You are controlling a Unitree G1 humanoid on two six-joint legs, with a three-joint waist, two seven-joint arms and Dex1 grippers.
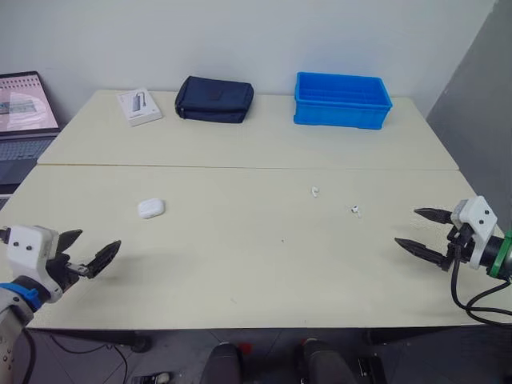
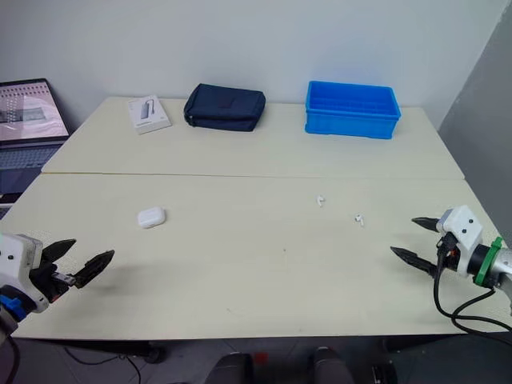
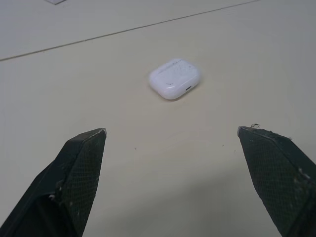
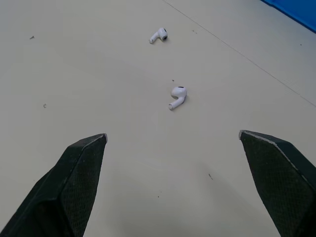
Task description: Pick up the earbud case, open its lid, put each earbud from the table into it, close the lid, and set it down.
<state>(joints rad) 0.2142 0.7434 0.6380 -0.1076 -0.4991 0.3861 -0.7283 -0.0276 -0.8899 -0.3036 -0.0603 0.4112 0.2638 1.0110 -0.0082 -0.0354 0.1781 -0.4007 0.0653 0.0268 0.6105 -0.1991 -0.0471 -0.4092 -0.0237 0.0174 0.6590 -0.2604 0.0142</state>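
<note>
White earbud case [image 1: 150, 209] is lying lid-shut and flat on the pale cream surface [image 1: 240, 272], over on the robot's left half, nothing touching it. Left hand [image 1: 96, 243] hovers near the front-left edge with its two black fingers spread wide and nothing between them. From the left wrist view the case [image 3: 175, 79] sits ahead of the fingertips, roughly centred in the gap but clearly apart from both.

Two white earbuds are loose on the right half. One earbud [image 1: 315, 192] is closer to the middle of the surface; the other earbud [image 1: 354, 210] is a bit further right and nearer the front edge. They're near each other but not touching. Right hand [image 1: 409, 227] is at the right edge, fingers also wide apart and empty, pointing in toward the earbuds. In the right wrist view the nearer bud [image 4: 177, 97] lies on its side ahead of the fingers, and the farther one [image 4: 158, 35] is beyond it.

Along the back there's a blue bin [image 1: 342, 100], a dark zip pouch [image 1: 214, 99] left of it, then a small white box [image 1: 139, 106]. An open laptop [image 1: 24, 112] sits off the far left side.
</note>
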